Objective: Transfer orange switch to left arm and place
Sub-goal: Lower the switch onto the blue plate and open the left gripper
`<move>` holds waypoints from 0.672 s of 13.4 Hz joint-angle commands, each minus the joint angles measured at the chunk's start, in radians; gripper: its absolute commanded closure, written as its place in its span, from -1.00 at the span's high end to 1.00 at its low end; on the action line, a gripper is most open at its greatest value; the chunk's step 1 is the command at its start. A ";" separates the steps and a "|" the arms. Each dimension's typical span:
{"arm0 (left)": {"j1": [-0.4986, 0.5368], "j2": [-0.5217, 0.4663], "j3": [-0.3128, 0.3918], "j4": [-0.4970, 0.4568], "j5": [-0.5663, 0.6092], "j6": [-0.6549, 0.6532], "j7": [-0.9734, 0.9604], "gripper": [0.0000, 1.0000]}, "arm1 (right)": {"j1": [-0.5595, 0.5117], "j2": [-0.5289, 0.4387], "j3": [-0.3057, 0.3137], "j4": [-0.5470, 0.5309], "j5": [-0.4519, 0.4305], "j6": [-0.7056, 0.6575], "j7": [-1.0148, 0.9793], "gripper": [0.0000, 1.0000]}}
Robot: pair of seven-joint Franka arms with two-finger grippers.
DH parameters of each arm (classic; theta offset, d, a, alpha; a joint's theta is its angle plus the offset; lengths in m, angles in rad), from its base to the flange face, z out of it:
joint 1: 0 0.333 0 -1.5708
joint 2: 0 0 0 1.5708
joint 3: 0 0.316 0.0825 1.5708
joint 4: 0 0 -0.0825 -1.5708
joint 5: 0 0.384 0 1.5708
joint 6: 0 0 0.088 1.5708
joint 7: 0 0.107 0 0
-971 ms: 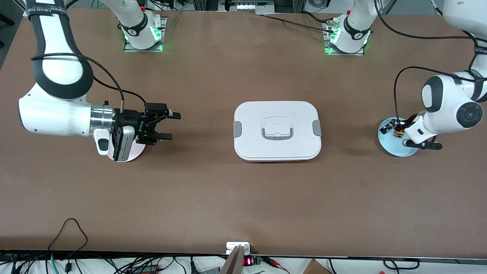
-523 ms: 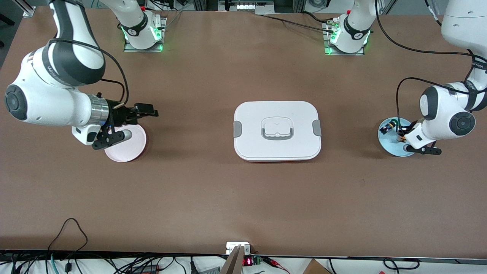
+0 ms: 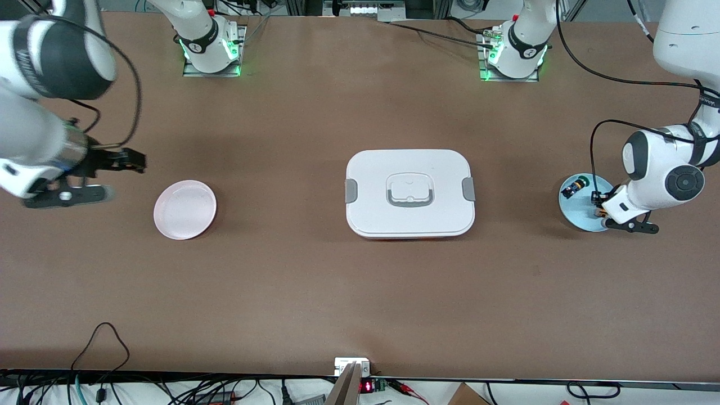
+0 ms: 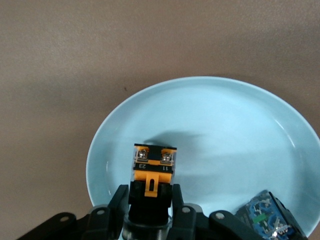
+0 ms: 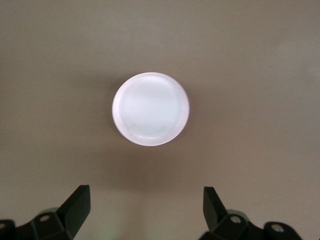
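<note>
A high camera faces me from across the table, taking in both my bases and the white box (image 3: 410,193). My left wrist camera looks down from close over the blue plate (image 4: 210,120) (also in the high view (image 3: 576,208)). My right wrist camera looks down from higher up on the pink plate (image 5: 150,109), likewise shared (image 3: 185,209).

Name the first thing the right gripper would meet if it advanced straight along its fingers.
Probably the pink plate: the right gripper, open, has it centred ahead between its fingers, with only bare table between; depth is unclear.
</note>
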 commanded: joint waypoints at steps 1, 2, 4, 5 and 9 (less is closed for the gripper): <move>0.000 -0.015 0.006 0.026 0.023 -0.004 0.020 1.00 | -0.010 -0.015 -0.074 0.023 0.100 -0.024 0.024 1.00; -0.002 -0.050 0.004 0.039 0.023 -0.012 0.018 1.00 | -0.010 -0.017 -0.081 0.012 0.101 -0.021 0.023 1.00; -0.019 -0.148 0.000 0.044 0.020 -0.083 0.017 1.00 | -0.002 -0.081 -0.081 -0.093 0.089 0.061 0.017 1.00; -0.052 -0.208 -0.003 0.046 0.006 -0.151 0.011 1.00 | -0.002 -0.125 -0.078 -0.158 0.081 0.113 0.003 1.00; -0.155 -0.453 -0.003 0.061 -0.118 -0.343 -0.043 1.00 | -0.001 -0.169 -0.072 -0.178 0.078 0.106 -0.002 1.00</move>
